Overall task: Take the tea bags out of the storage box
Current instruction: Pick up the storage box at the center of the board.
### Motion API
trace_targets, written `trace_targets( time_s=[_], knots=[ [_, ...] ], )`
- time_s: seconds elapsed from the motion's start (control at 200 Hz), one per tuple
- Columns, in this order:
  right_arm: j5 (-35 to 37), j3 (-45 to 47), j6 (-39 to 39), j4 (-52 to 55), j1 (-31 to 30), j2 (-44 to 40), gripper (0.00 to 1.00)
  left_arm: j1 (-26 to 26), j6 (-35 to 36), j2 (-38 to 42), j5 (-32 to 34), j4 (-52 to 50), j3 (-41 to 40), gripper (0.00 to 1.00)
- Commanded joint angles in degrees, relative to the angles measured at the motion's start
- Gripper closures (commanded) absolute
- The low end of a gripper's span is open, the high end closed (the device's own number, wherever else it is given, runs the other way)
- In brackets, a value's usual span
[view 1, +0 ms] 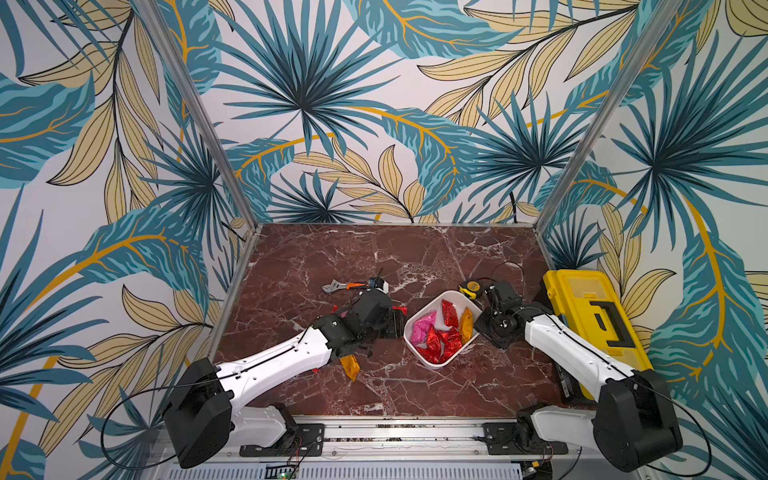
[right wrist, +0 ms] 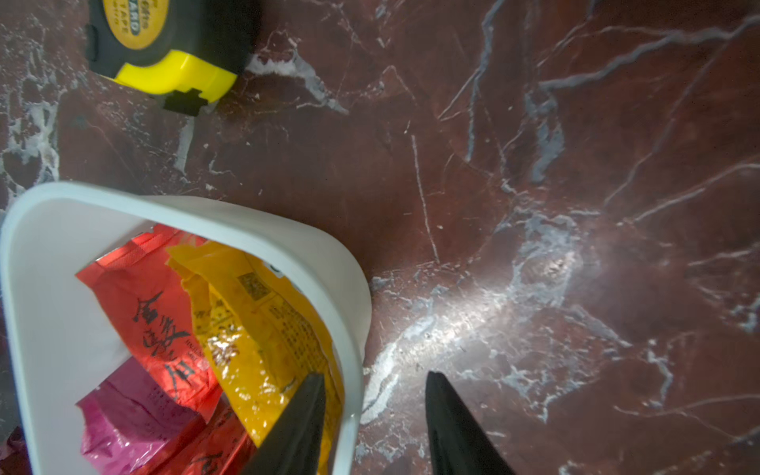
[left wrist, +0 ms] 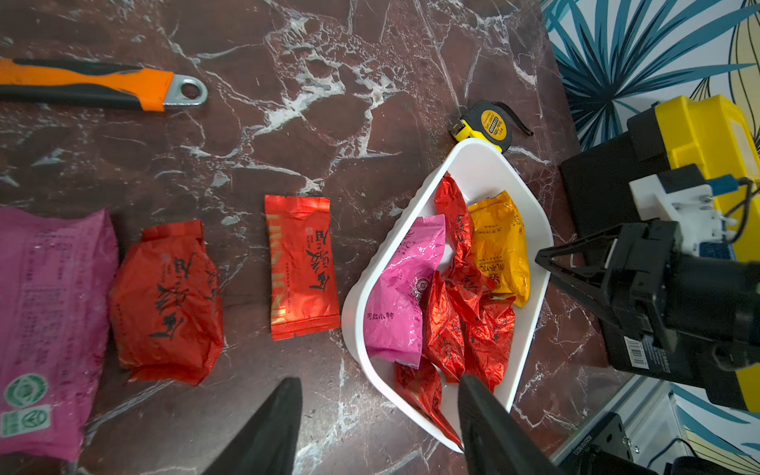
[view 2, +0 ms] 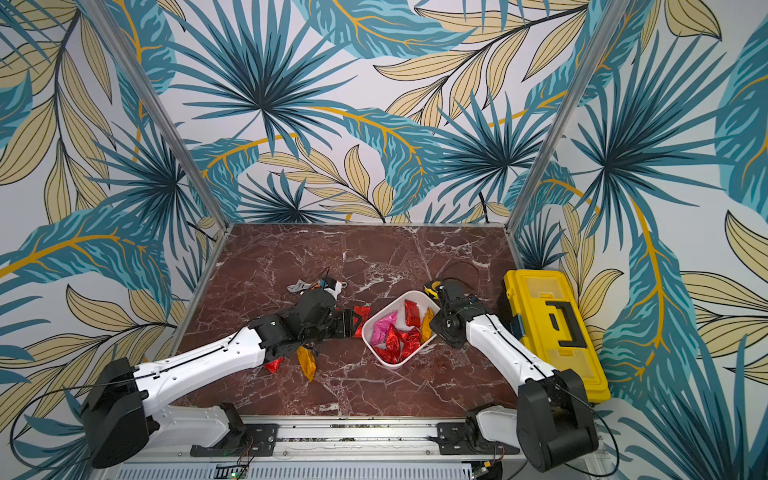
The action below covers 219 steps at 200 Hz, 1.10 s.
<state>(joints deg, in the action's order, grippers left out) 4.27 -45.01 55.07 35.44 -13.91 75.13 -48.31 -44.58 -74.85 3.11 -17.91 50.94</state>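
Observation:
The white storage box (view 1: 437, 366) (left wrist: 481, 164) sits mid-table and holds several tea bags: a pink one (left wrist: 405, 296), a yellow one (left wrist: 499, 246) (right wrist: 263, 329) and several red ones (left wrist: 446, 333). Outside it, to the left, lie a flat red sachet (left wrist: 302, 267), a crumpled red one (left wrist: 168, 304), a large pink one (left wrist: 49, 329) and a yellow-orange one (view 1: 350, 365). My left gripper (left wrist: 378, 395) is open at the box's left side, one finger over the table, the other over the box's near corner. My right gripper (right wrist: 374, 390) is open astride the box's right wall, one finger over the yellow sachet.
An orange-handled wrench (left wrist: 90, 84) (view 1: 345, 286) lies behind the left arm. A yellow tape measure (left wrist: 487, 123) (right wrist: 164, 45) sits just beyond the box's far corner. The big yellow toolbox (view 1: 590, 328) fills the right edge behind the right arm. Patterned walls enclose the table.

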Motion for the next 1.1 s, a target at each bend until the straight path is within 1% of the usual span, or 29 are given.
trace_targets(
  time_s=[0.0, 0.165, 0.195, 0.26, 0.461, 0.556, 0.751, 0.856, 0.966, 1.021, 1.092],
  knots=[
    [-3.16, -0.74, 0.08, -3.58, 0.44, 2.54, 0.60, 0.15, 1.01, 0.54, -0.73, 0.46, 2.81, 0.35],
    [-4.07, -0.47, 0.13, -4.40, 0.46, 3.90, 0.74, 0.05, 1.61, 0.43, -1.37, 0.51, 2.81, 0.35],
    [-4.31, -0.36, -0.11, -4.42, 0.46, 3.88, 0.78, -0.09, 1.92, 0.41, -1.40, 0.37, 2.91, 0.35],
    [-4.39, -0.34, -0.80, -4.40, 0.46, 3.70, 0.82, -0.85, 2.48, 0.02, -0.88, -0.39, 3.50, 0.37],
    [-4.65, -1.86, -5.17, -2.45, 0.46, 5.03, 0.86, -3.38, 3.98, -4.33, -0.47, -3.38, 7.38, 0.38],
    [-4.89, -3.75, -8.66, -0.91, 0.46, 6.18, 0.90, -4.79, 4.08, -7.08, -0.36, -4.03, 9.38, 0.39],
    [-4.38, -7.12, -14.36, 2.47, 0.46, 8.16, 0.90, -7.18, 2.93, -14.50, -0.24, -4.68, 14.39, 0.41],
    [-4.19, -7.43, -15.88, 2.96, 0.46, 8.49, 0.90, -8.14, 3.31, -18.66, -0.21, -4.93, 18.07, 0.42],
    [-4.01, -7.80, -16.68, 3.25, 0.46, 9.06, 0.90, -8.88, 3.89, -23.63, -2.00, -6.75, 22.93, 0.45],
    [-4.08, -7.92, -16.79, 3.32, 0.46, 9.33, 0.90, -9.24, 2.88, -25.39, -2.10, -7.65, 24.29, 0.47],
    [-4.27, -7.90, -16.83, 3.32, 0.46, 9.50, 0.90, -9.59, 0.27, -25.96, -3.07, -5.97, 23.50, 0.48]
  ],
)
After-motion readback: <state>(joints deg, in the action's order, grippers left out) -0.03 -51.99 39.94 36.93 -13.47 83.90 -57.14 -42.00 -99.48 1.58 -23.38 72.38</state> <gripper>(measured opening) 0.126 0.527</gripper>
